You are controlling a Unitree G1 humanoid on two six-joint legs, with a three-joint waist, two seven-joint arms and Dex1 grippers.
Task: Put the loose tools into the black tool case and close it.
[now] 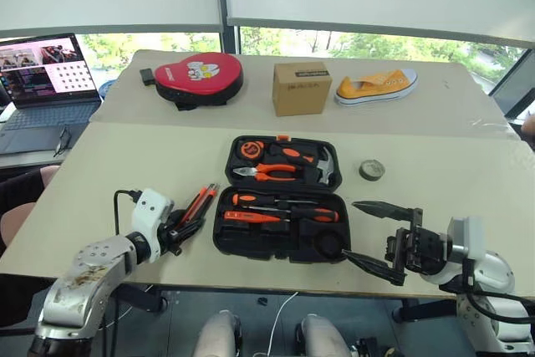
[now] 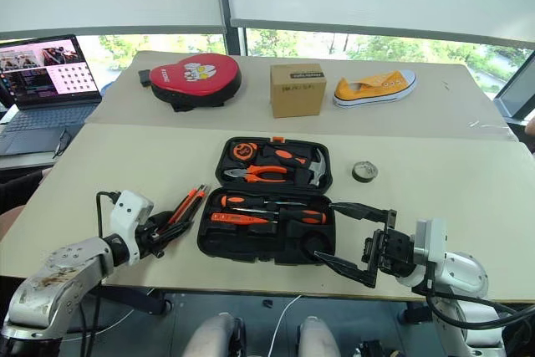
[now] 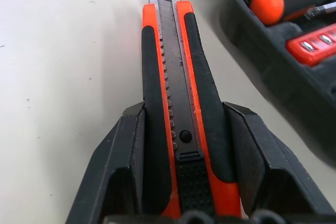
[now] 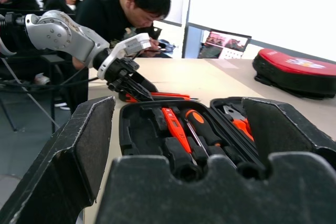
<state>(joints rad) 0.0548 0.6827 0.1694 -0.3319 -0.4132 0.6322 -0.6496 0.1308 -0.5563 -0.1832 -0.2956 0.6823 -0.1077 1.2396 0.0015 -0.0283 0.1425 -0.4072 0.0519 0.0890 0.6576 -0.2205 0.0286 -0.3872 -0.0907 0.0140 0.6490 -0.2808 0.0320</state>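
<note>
Pinching the orange-black utility knife (image 3: 181,114) between its two black fingers (image 3: 126,166), our left gripper (image 1: 180,228) holds the knife by its handle, one finger pressed to each side. The knife lies low over the pale table (image 1: 109,173), just beside the left edge of the black tool case (image 1: 280,198), its metal tip pointing away from the gripper.

Our right gripper (image 1: 374,236) has its jaws spread wide and holds nothing. It sits near the front right corner of the case, fingers pointing toward the case.

The case lies open and flat in the middle of the table. Its far half holds orange-handled pliers (image 1: 266,172), a hammer (image 1: 326,165) and a tape measure (image 1: 252,150). Its near half holds two orange-and-black-handled screwdrivers (image 1: 288,202) and a slim orange tester screwdriver (image 1: 251,216).

A small dark tape roll (image 1: 372,170) rests on the table to the right of the case, apart from it.

Farther back we see a red padded pouch (image 1: 198,78), a cardboard box (image 1: 301,87) and a yellow shoe (image 1: 376,86). A laptop (image 1: 46,77) stands open at the far left. People (image 4: 123,11) are beyond the table in the right wrist view.
</note>
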